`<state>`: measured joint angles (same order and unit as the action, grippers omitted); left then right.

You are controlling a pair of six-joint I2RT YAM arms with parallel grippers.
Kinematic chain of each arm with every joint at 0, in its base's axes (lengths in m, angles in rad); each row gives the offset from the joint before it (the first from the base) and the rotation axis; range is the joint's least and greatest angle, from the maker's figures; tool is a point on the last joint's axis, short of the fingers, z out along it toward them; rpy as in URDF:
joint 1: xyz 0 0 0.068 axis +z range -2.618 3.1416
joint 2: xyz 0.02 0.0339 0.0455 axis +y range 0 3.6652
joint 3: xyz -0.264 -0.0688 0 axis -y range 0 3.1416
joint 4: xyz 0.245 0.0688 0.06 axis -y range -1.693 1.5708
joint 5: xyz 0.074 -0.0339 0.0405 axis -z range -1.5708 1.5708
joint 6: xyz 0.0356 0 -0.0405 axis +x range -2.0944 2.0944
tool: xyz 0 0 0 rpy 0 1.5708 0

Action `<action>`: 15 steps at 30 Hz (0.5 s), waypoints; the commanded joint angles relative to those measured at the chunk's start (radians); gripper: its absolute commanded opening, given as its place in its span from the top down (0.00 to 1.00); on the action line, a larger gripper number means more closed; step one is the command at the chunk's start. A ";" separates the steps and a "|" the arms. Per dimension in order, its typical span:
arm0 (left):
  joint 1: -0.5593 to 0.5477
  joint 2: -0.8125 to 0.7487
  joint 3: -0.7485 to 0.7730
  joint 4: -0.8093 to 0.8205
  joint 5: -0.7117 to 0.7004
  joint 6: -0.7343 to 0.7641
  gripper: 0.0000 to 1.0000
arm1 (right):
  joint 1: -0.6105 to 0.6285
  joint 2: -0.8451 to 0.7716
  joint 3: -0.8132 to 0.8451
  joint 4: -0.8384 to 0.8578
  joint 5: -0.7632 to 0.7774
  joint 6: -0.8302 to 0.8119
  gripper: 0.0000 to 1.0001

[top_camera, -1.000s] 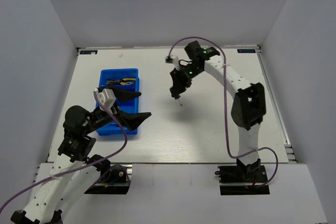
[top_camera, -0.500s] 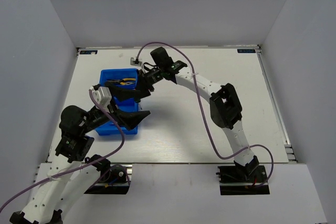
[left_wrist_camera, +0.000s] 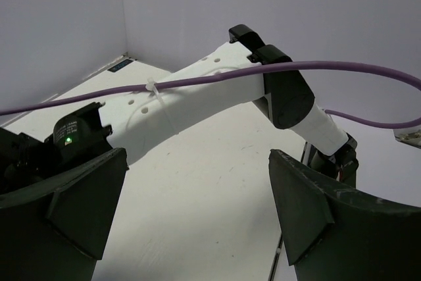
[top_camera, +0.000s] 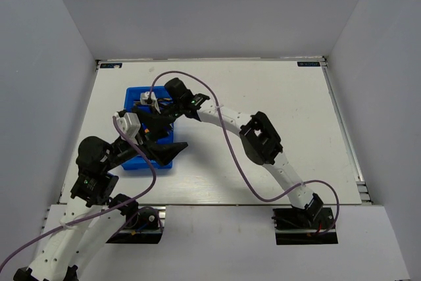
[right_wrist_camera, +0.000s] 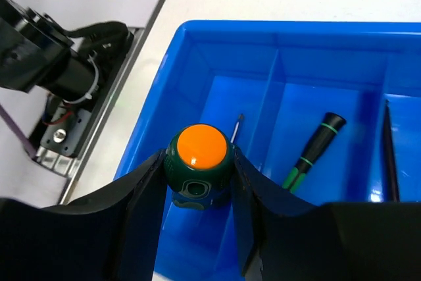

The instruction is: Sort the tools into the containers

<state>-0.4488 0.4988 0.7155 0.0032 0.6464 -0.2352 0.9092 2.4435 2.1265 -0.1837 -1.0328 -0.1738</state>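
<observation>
Stubby green-handled screwdriver with an orange end cap (right_wrist_camera: 197, 148) gripped over the blue rectangular plastic tray with dividers (right_wrist_camera: 289, 27)

We see the right gripper (right_wrist_camera: 198, 185) clamped on the stubby green-handled screwdriver. Its two black fingers (right_wrist_camera: 141, 208) press the handle from either side, and the orange cap faces the wrist camera. Behind the jaws in that view lies the leftmost compartment of the tray, the one against the corner wall. A thin metal shaft (right_wrist_camera: 235, 129) shows just beyond the handle, over that compartment's floor. We cannot tell whether it is the held tool's own blade or a loose piece.

To the right of the jaws, past one blue divider, a thin screwdriver with a green and black handle (right_wrist_camera: 309, 153) lies slanted on the floor of the next compartment. Farther right of the jaws, past a second divider, a dark slim bar (right_wrist_camera: 388, 149) lies along the compartment. Too little of it is in view for us to name it.

From the top camera we find the right arm (top_camera: 223, 118) reaching across the white table (top_camera: 283, 97) to the tray, with its jaws above the tray's near half. The left gripper (top_camera: 161, 135) hangs at the tray's near right side, close to the right one. Its jaws stand wide apart and grip nothing. Between them the left wrist camera shows the table, the white link of the right arm and a purple cable (left_wrist_camera: 276, 68) running along it.
</observation>
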 commanded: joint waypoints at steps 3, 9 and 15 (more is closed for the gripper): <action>0.002 -0.005 -0.004 -0.034 0.002 0.013 0.01 | 0.040 -0.034 0.015 -0.101 0.062 -0.196 0.89; 0.002 -0.005 -0.004 -0.054 0.002 0.022 0.01 | 0.062 -0.055 -0.017 -0.180 0.125 -0.294 0.60; 0.002 -0.014 -0.005 -0.080 0.002 0.022 0.01 | 0.060 -0.078 0.007 -0.165 0.157 -0.262 0.35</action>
<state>-0.4488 0.4969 0.7105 -0.0483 0.6464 -0.2218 0.9699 2.4428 2.1113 -0.3504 -0.8906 -0.4160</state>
